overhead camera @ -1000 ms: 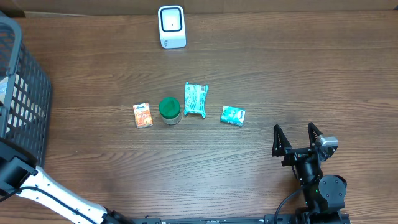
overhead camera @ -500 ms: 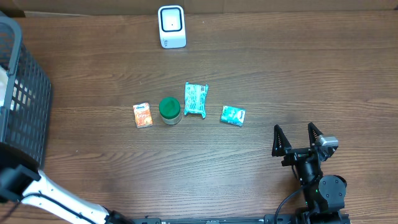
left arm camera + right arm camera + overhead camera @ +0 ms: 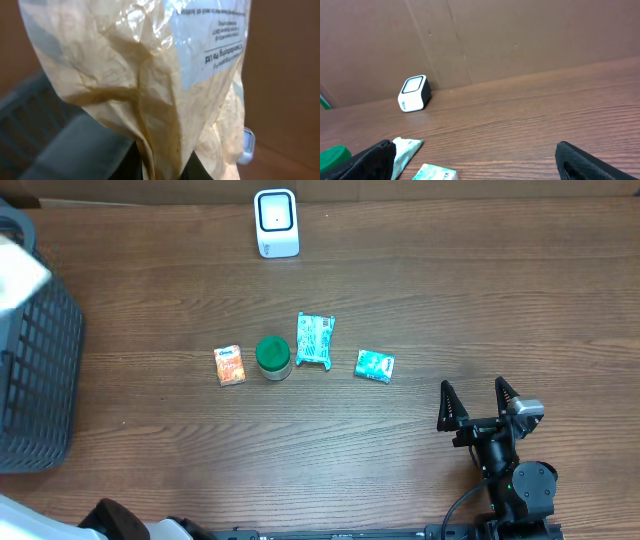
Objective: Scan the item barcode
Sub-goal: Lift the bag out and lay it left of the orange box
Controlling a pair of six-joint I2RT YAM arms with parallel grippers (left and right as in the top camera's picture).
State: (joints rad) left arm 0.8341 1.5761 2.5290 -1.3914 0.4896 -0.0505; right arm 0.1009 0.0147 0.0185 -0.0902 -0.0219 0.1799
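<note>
Bag (image 3: 150, 75) being pinched by left gripper (image 3: 162, 167), jaws nearly shut on crumpled end, above basket (image 3: 40, 380). Likely step: lifting out. Next: setting it down on the table near the basket, beside orange packet. Right gripper (image 3: 480, 402) idling wide open, empty.

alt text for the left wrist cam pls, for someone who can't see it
A crinkled cream plastic bag with a pale printed label fills most of the frame, pinched at its bottom edge in the left pincer. Behind it are a dark basket at lower left, a brown backdrop, and a small white device at the right edge.
</note>
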